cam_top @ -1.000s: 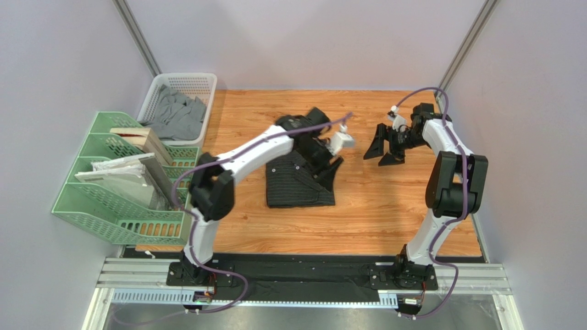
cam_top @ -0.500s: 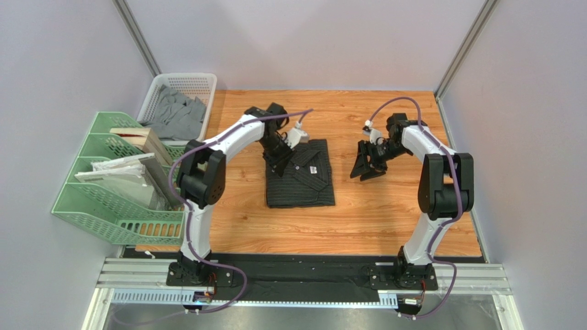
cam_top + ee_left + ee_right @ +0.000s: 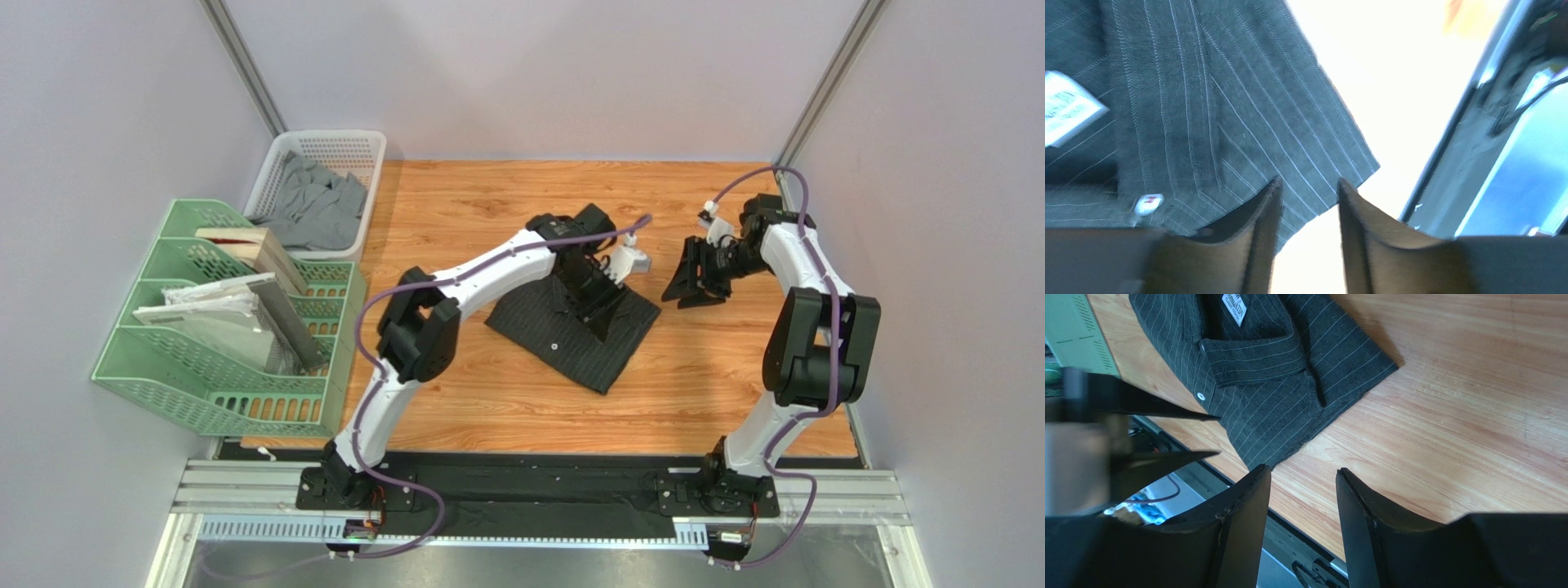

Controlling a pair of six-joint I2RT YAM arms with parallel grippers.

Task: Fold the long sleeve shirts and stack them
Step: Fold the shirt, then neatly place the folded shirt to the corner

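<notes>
One folded long sleeve shirt [image 3: 577, 353], charcoal with pale pinstripes, lies on the wooden table [image 3: 687, 392], turned diagonal. Its collar and label face up in the right wrist view [image 3: 1278, 398]. My left gripper [image 3: 607, 316] is low over the shirt's right part. In the left wrist view [image 3: 1308, 184] its jaws are apart with nothing between them, one finger over the striped fabric [image 3: 1229, 92] near a corner. My right gripper [image 3: 689, 284] is open and empty above bare wood right of the shirt, and it shows open in its own view [image 3: 1301, 471].
A white basket [image 3: 368, 145] with grey clothes stands at the back left. A green file rack [image 3: 184, 374] with papers and a box stands along the left edge. Walls close in on both sides.
The shirt has turned from square with the table to diagonal and shifted right. My left gripper swung from its far left corner to its right side. My right gripper moved back to the right.
</notes>
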